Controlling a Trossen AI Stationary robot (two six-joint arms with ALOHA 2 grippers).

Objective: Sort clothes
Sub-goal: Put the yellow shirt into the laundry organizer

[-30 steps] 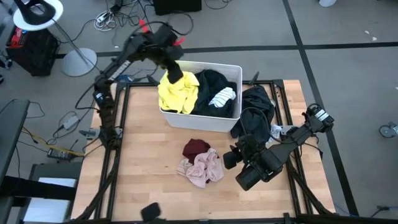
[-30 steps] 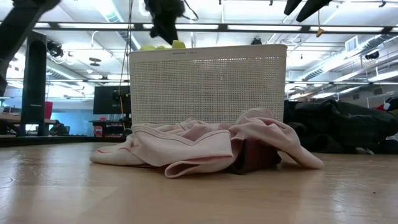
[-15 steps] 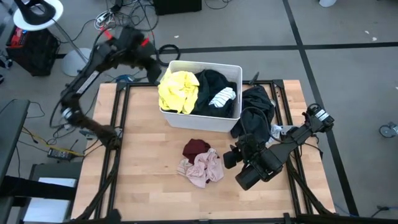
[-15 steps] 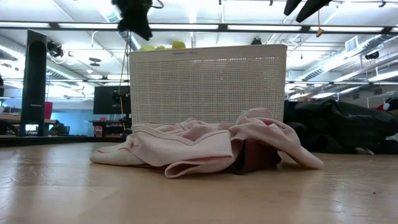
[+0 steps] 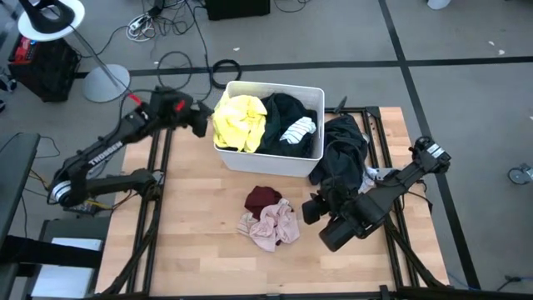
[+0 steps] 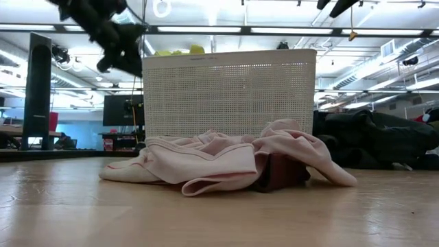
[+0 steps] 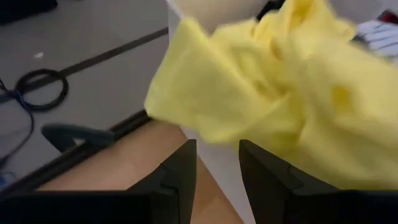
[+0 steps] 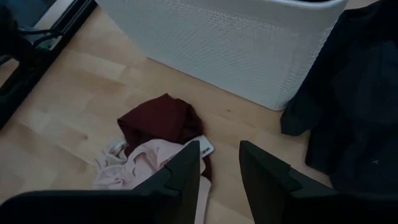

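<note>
With both grippers open and empty, the left gripper is hovering beside the yellow garment, risking snagging its overhanging edge.

L arm reaches from left-centre of the high view up to the upper left-centre, wrist bent toward frame centre. L gripper jaws parted w/ a narrow gap, nothing between them. R arm runs diagonally from right edge down to lower centre-right. R gripper high, fingers apart, empty.
</note>
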